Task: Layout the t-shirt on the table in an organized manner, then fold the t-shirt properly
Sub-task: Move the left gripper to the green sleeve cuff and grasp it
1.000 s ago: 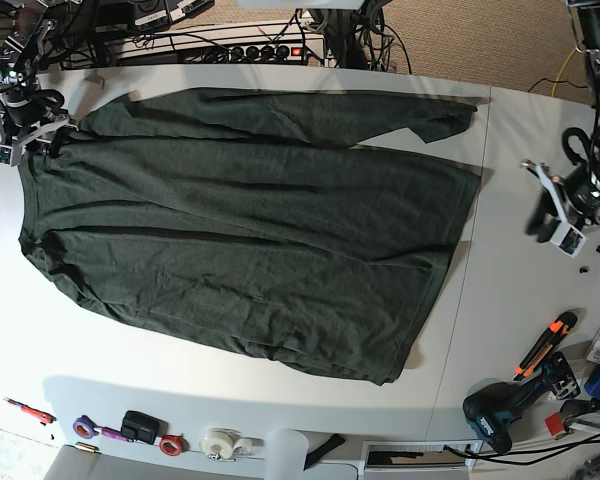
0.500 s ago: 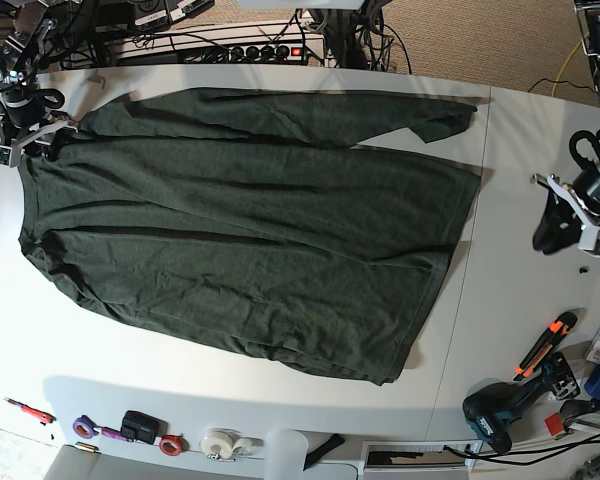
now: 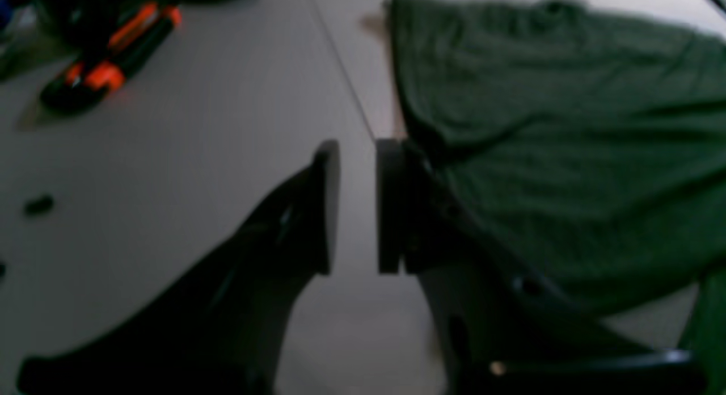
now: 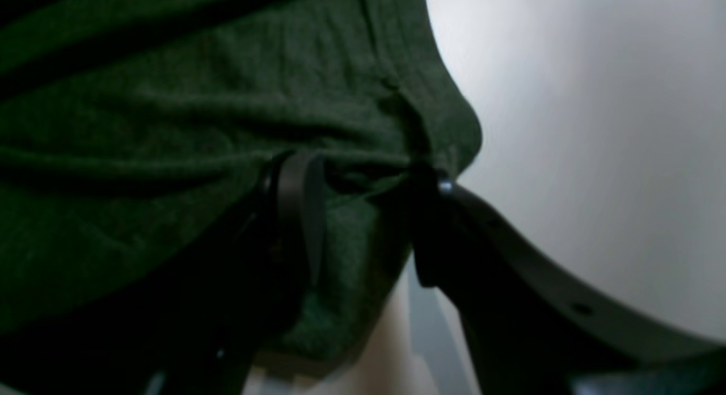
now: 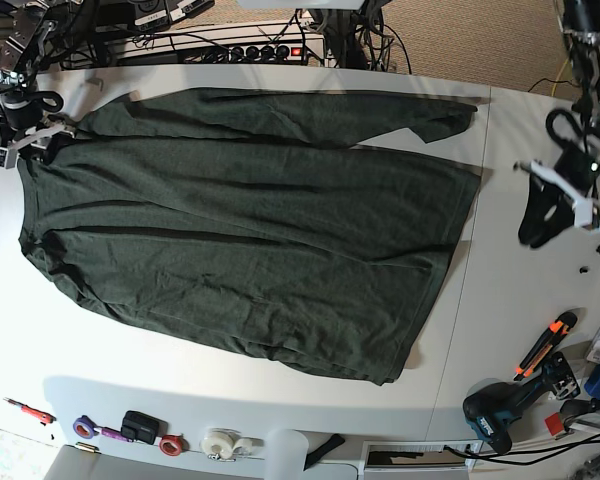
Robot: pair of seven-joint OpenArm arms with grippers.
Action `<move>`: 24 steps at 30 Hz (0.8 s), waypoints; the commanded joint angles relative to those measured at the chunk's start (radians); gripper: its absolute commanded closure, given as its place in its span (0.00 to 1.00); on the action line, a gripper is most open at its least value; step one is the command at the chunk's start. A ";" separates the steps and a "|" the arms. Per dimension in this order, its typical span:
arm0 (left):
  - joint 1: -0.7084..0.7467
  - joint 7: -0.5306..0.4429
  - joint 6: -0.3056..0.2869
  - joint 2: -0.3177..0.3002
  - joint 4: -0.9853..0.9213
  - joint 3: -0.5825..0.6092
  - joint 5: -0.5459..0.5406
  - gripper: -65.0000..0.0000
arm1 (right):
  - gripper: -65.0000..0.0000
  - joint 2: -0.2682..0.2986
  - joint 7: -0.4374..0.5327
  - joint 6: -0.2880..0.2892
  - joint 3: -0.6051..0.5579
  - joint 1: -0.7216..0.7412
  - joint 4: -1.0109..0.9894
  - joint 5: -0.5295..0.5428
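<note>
The table (image 5: 230,400) fills most of the base view, white, w/ a thin seam running down its right part. The t-shirt (image 5: 240,220) lies spread across the middle, mostly flat but skewed and wrinkled, one sleeve trailing to the upper right; looks like layout isn't finished, no fold begun.

Upper left of frame: right gripper (image 5: 25,135) sits at the shirt's corner, jaws part open and empty above the green fabric per the wrist view, prob. to tug that edge straight. Arm reaches in low from the top left corner.

Right side: left gripper (image 5: 552,207) hangs above bare table, well apart from the hem, jaws slightly apart w/ nothing between them.

Lower right, off the shirt: an orange-black tool (image 5: 545,343) and a drill (image 5: 500,405).
</note>
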 commanded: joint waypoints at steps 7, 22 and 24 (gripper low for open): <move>0.174 -0.040 -0.012 -0.019 0.163 -0.009 0.014 0.84 | 0.62 0.024 0.026 -0.011 0.005 0.034 0.013 0.001; 0.269 -0.266 -0.012 0.061 0.069 -0.009 0.472 0.88 | 0.62 0.024 0.027 -0.011 0.005 0.033 0.013 0.002; 0.275 -0.311 -0.012 0.061 0.037 -0.009 0.533 0.88 | 0.62 0.024 0.027 -0.011 0.005 0.033 0.013 0.001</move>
